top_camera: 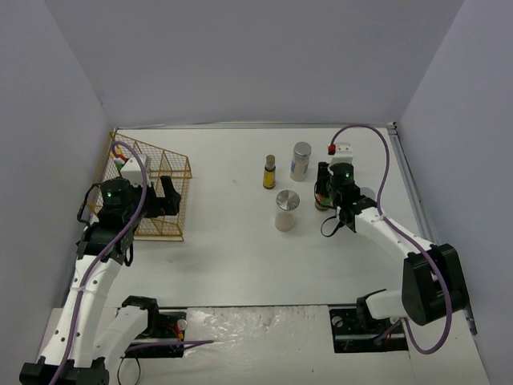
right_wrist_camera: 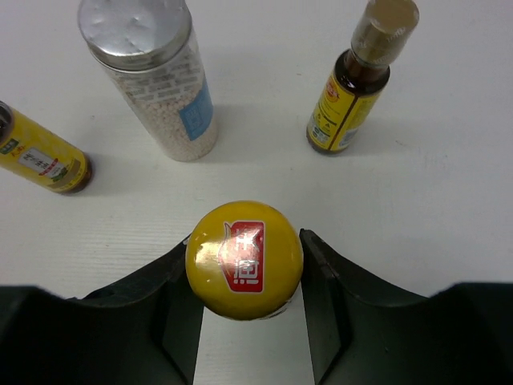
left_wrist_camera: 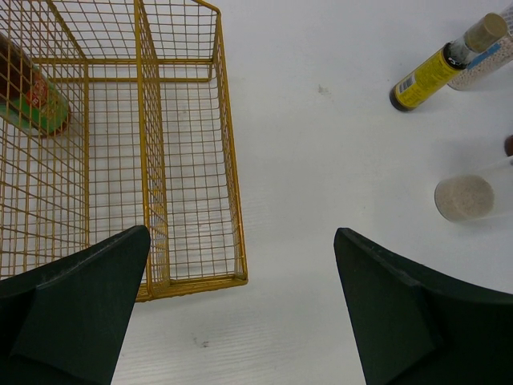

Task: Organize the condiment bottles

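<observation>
Top view: the right tool (top_camera: 325,196) is gripping a sauce bottle (top_camera: 321,180) at the bench's (top_camera: 240,257) 2 o'clock; the left tool (top_camera: 164,195) is hanging open by the rack (top_camera: 172,164) at 9 o'clock. Left wrist: jaws are gaping over the rack's corner. Right wrist: pads (right_wrist_camera: 180,313) are pinching the yellow-capped bottle. Pick-up is under way; next, likely, a straight lift clear of the jar (right_wrist_camera: 152,72).

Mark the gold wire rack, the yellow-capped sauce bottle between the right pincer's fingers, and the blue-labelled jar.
gold wire rack (left_wrist_camera: 228,160), left wrist view, its right side wall.
yellow-capped sauce bottle (right_wrist_camera: 244,258), right wrist view, top of its cap.
blue-labelled jar (right_wrist_camera: 136,28), right wrist view, its silver lid.
</observation>
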Action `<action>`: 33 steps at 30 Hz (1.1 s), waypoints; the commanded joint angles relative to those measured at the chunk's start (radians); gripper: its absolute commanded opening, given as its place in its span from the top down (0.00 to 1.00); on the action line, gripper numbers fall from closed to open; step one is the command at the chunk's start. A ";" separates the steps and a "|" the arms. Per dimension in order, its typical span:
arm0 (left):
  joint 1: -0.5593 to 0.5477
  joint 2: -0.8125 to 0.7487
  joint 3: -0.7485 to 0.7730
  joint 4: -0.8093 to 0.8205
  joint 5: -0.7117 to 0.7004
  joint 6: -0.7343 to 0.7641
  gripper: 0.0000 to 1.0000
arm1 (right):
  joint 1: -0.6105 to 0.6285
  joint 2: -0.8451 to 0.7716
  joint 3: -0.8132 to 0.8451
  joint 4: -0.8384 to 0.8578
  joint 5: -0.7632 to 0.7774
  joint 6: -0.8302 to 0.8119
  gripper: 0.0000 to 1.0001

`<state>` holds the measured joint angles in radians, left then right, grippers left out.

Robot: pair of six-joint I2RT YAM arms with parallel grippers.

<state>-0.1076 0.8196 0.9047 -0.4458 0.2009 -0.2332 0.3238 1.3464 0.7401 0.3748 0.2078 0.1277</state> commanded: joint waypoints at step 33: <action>0.032 0.016 0.007 0.088 0.027 -0.018 0.03 | 0.501 0.351 0.449 0.211 -0.370 -0.185 1.00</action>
<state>-0.0830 0.8263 0.9024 -0.4365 0.2074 -0.2394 0.8209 1.7373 1.1994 0.3154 -0.1437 -0.0393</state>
